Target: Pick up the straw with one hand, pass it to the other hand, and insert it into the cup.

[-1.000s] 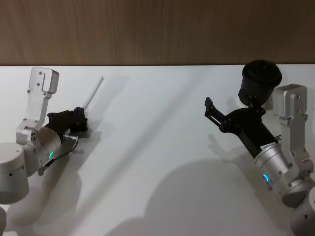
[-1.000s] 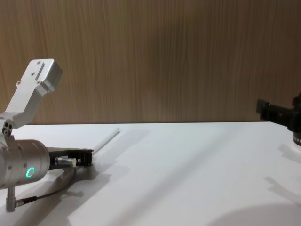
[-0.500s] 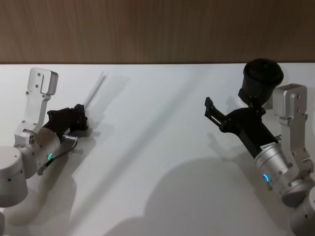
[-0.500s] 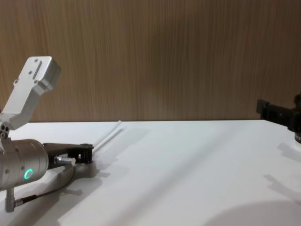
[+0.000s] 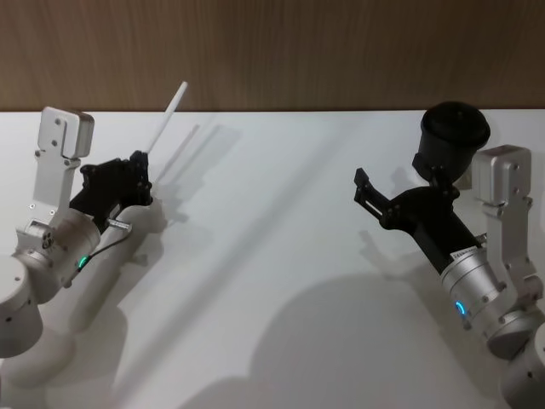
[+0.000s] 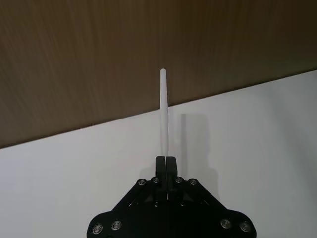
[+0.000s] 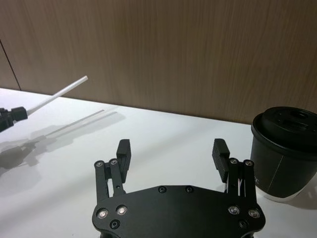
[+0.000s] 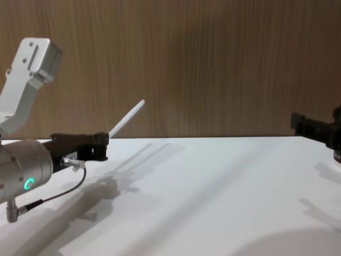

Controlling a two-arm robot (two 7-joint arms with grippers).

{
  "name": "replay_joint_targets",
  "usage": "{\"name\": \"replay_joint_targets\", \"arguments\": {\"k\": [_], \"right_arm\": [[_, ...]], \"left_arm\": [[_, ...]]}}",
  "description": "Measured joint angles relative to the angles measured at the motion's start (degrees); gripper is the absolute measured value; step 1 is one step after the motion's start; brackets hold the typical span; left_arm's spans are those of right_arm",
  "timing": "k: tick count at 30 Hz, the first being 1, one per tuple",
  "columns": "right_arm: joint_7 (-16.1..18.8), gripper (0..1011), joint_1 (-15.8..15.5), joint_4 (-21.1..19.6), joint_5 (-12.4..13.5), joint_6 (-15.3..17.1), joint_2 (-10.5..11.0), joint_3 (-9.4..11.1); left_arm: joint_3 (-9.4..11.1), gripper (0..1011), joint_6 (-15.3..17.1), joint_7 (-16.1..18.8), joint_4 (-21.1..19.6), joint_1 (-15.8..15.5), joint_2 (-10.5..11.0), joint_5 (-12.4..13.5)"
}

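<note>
Now that the left gripper [image 5: 141, 162], clamped on the straw [image 5: 167, 116], has raised it off the desk [image 5: 255, 264], pickup looks done; the right gripper [image 5: 363, 192], jaws apart beside the cup [image 5: 454, 133], awaits the handover.

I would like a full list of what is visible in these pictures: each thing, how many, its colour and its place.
straw: one, white, gripped at its lower end by the left hand, in the air above the table, slanting up towards the wall
cup: one, black with a black lid, standing at the far right of the table
table: one, white, under everything
wall: one, brown wood, behind the table
left hand: one, black, shut on the straw, at the left
right hand: one, black, open, at the right beside the cup
</note>
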Motion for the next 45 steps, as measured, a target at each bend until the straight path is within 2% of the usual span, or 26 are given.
{"name": "replay_joint_targets", "arguments": {"k": [10,14,16,23,25,28,33,39,45], "right_arm": [[0.0,1001,0.0,0.0,0.0,0.0,0.0,0.0],[0.0,1001,0.0,0.0,0.0,0.0,0.0,0.0],[0.0,1001,0.0,0.0,0.0,0.0,0.0,0.0],[0.0,1001,0.0,0.0,0.0,0.0,0.0,0.0],[0.0,1001,0.0,0.0,0.0,0.0,0.0,0.0],[0.0,1001,0.0,0.0,0.0,0.0,0.0,0.0],[0.0,1001,0.0,0.0,0.0,0.0,0.0,0.0],[0.0,1001,0.0,0.0,0.0,0.0,0.0,0.0],[0.0,1001,0.0,0.0,0.0,0.0,0.0,0.0]], "left_arm": [[-0.2,11,-9.0,-3.2,-0.6,-0.1,0.5,0.4],[-0.2,10,-11.4,-4.3,-0.9,-0.1,0.6,0.3],[-0.1,10,-14.0,-5.5,-1.2,-0.3,0.8,0.0],[0.2,10,-19.1,-8.0,-1.7,-0.9,1.0,-1.1],[0.4,10,-21.4,-9.3,-2.0,-1.4,1.0,-1.8],[0.6,11,-22.5,-9.9,-2.1,-1.8,1.0,-2.1],[1.2,10,-26.8,-12.3,-2.3,-3.2,0.9,-3.2],[1.8,10,-30.2,-14.4,-2.6,-4.7,0.9,-4.0],[2.4,11,-32.1,-15.7,-3.1,-5.7,1.2,-4.2]]}}
